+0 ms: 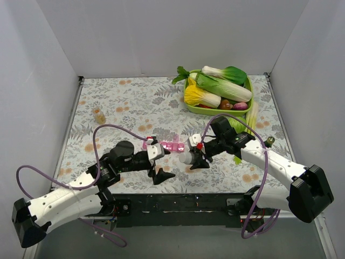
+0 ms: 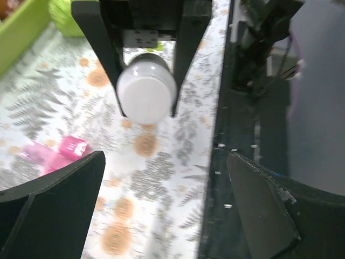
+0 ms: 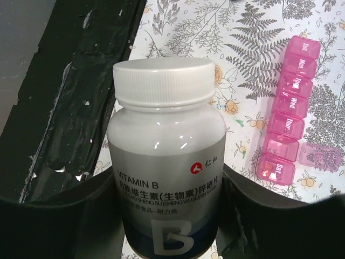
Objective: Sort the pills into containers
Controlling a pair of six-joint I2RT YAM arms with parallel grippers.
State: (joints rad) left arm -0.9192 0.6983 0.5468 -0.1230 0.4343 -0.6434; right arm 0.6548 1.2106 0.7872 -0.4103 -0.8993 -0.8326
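The pink pill-organizer strip [image 1: 164, 145] lies on the floral cloth between the two grippers; the right wrist view [image 3: 288, 113] shows its row of day-labelled compartments, with one lid [image 3: 321, 156] flipped open at the near end. My right gripper [image 1: 195, 159] is shut on a white-capped Vitamin B bottle [image 3: 167, 162] and holds it tilted, just right of the strip. My left gripper [image 1: 160, 175] is open and empty near the table's front edge. In the left wrist view the bottle's cap [image 2: 146, 94] faces my left gripper [image 2: 167, 205], with the strip's end [image 2: 54, 154] at the left. No loose pills show.
A green tray [image 1: 191, 105] of toy vegetables stands at the back right. A small tan object [image 1: 98, 115] stands at the left. The black mounting rail [image 1: 178, 205] runs along the front edge. White walls enclose three sides.
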